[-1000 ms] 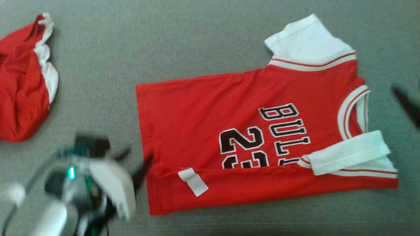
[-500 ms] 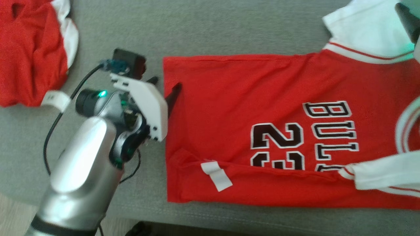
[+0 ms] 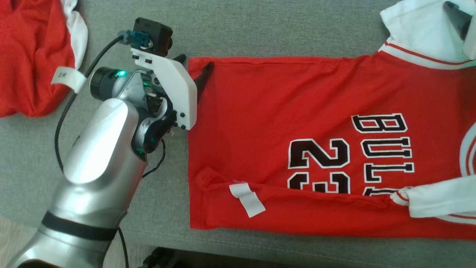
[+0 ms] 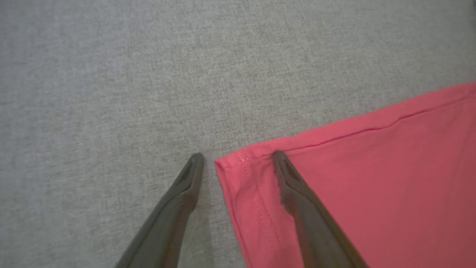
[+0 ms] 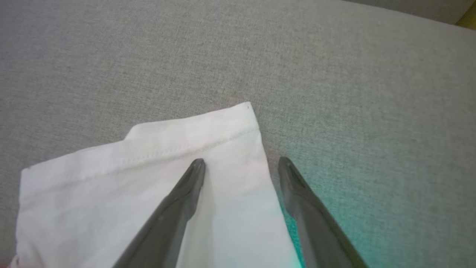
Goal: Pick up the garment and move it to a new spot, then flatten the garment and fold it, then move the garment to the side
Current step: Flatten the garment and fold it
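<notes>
Item: red knit jersey [image 3: 282, 123] with white sleeves and black "BULLS 23" lettering, lying flat across the middle and right of the head view on a grey woven fabric surface [image 3: 260, 29]. Its near long edge is already turned over, with a white label [image 3: 247, 199] showing on the flap. Change noted: left gripper [image 4: 238, 156], a second ago low at the lower left of the head view beside the near hem, now stands at the jersey's far hem corner [image 4: 230, 165], upper centre-left of the frame. The camera has shifted too, so the jersey's drift rightward is no move of the cloth. Right gripper [image 5: 241, 160], earlier a dark blur at the right edge clear of the cloth, now sits over the far white sleeve [image 5: 148, 178], upper right. State: both pincers spread wide, each straddling a cloth edge, one finger over cloth and one over grey; nothing pinched. Reading: both far corners look lined up for the second fold, with closing to follow. Also present: crumpled red-and-white garment [image 3: 29, 56], upper left.
</notes>
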Motion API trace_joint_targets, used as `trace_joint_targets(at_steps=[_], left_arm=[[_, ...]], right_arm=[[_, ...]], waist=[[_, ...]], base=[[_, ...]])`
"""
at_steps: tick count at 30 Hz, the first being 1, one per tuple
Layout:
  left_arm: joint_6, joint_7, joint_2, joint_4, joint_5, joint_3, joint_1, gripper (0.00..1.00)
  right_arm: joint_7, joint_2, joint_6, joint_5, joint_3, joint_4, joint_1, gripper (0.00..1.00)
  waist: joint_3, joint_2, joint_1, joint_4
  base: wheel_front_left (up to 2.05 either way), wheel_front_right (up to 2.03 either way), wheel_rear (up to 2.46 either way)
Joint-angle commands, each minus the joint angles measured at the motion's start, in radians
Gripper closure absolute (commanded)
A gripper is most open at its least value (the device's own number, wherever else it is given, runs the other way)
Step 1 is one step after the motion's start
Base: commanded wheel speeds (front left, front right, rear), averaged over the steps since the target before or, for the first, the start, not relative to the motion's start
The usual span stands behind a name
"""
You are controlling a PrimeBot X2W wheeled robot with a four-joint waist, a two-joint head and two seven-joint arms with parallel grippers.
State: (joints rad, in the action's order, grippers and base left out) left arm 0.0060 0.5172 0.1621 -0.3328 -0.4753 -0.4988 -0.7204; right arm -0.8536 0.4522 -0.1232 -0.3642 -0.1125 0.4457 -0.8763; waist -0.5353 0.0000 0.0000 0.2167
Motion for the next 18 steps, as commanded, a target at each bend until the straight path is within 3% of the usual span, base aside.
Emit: trace_joint_targets(at_steps=[1,2,3,4,11,18], left_arm=[[-0.013,0.016,0.022,-0.004,0.002,0.015,-0.004,0.00],[-0.022,0.020,0.020,-0.008,-0.004,0.010,-0.003,0.54],[-0.032,0.023,0.016,-0.012,-0.012,0.006,-0.001,0.78],[-0.042,0.029,0.013,-0.014,-0.021,0.003,0.001,1.00],[-0.082,0.045,0.024,0.010,-0.049,-0.016,0.000,1.00],[-0.035,-0.018,0.053,0.038,-0.040,0.043,-0.034,1.00]], right_arm=[[-0.006,-0.014,-0.008,-0.019,-0.018,-0.018,-0.008,0.42],[-0.004,-0.017,-0.008,-0.028,-0.019,-0.014,-0.008,0.75],[-0.002,-0.021,-0.008,-0.036,-0.018,-0.010,-0.008,1.00],[-0.002,-0.024,-0.008,-0.045,-0.022,-0.008,-0.008,1.00],[0.055,-0.020,-0.008,-0.091,-0.031,-0.018,-0.025,1.00],[0.222,-0.028,-0.008,-0.062,0.017,0.019,-0.063,1.00]], waist=[[0.001,0.0000,0.0000,-0.002],[0.004,0.0000,0.0000,-0.003],[0.006,0.0000,0.0000,-0.004],[0.008,0.0000,0.0000,-0.005],[0.023,0.0000,0.0000,-0.015],[0.061,0.0000,0.0000,-0.040]], base=[[0.00,0.00,0.00],[0.00,0.00,0.00],[0.00,0.00,0.00],[0.00,0.00,0.00],[0.00,0.00,0.00],[0.00,0.00,0.00]])
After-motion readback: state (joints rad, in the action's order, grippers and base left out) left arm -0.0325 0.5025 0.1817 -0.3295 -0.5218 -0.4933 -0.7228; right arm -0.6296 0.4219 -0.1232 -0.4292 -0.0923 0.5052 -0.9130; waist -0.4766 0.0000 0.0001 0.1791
